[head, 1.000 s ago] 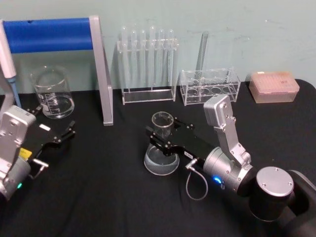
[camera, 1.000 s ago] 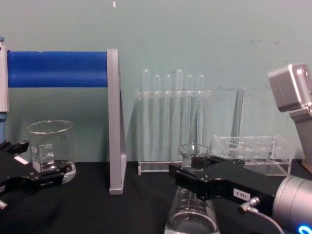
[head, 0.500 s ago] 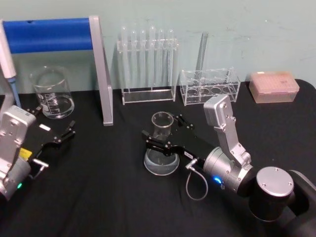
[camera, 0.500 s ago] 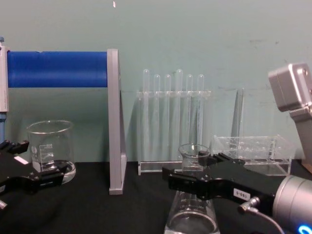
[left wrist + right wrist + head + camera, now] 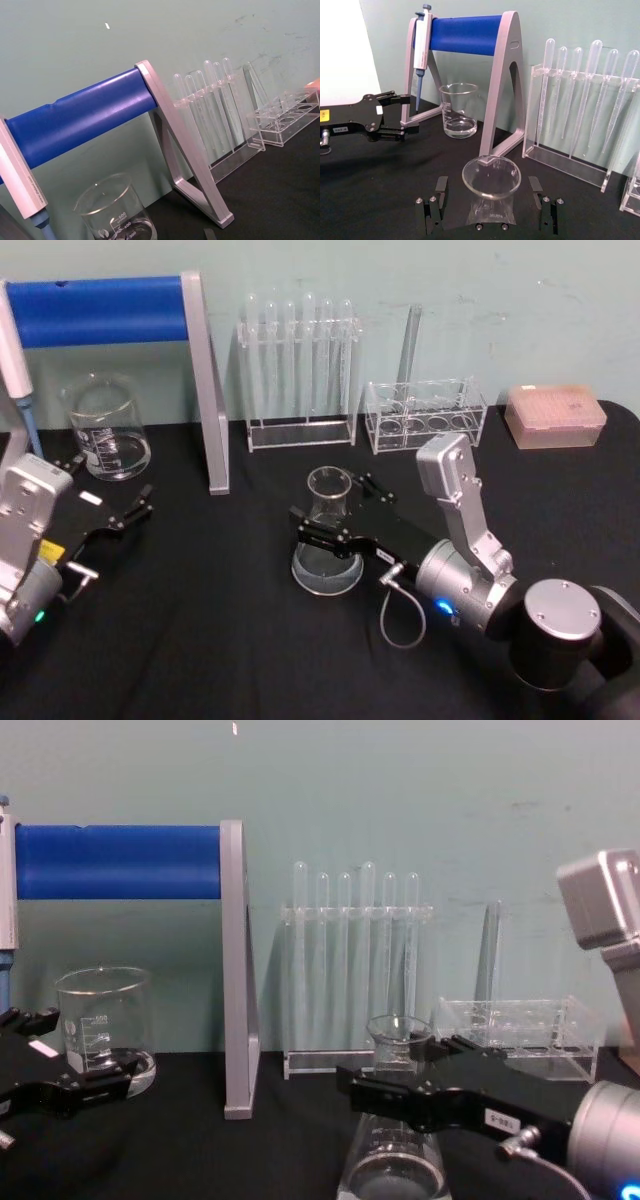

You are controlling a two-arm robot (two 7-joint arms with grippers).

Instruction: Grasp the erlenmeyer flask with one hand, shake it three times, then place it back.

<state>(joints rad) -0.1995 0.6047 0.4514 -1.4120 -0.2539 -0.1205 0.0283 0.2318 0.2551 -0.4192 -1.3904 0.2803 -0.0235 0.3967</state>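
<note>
The erlenmeyer flask stands upright on the black bench, about mid-way across and nearer the robot than the racks along the far wall. Its long axis is vertical, with the flared mouth up.

The right gripper reaches in level from the right at neck height, and its fingers straddle the neck, one on the near side and one on the far side. The right wrist view shows them spread wide, with clear space between each pad and the glass, so they hold nothing.

The flask sits squarely in the gap (a shade closer to one finger, though I would not swear which). The squeeze just released should therefore have met the neck across its width, not the sloping shoulder below.

The left gripper is parked far off at the left beside the beaker, with its fingers parted and empty, so the right arm is plainly the nearer.
</note>
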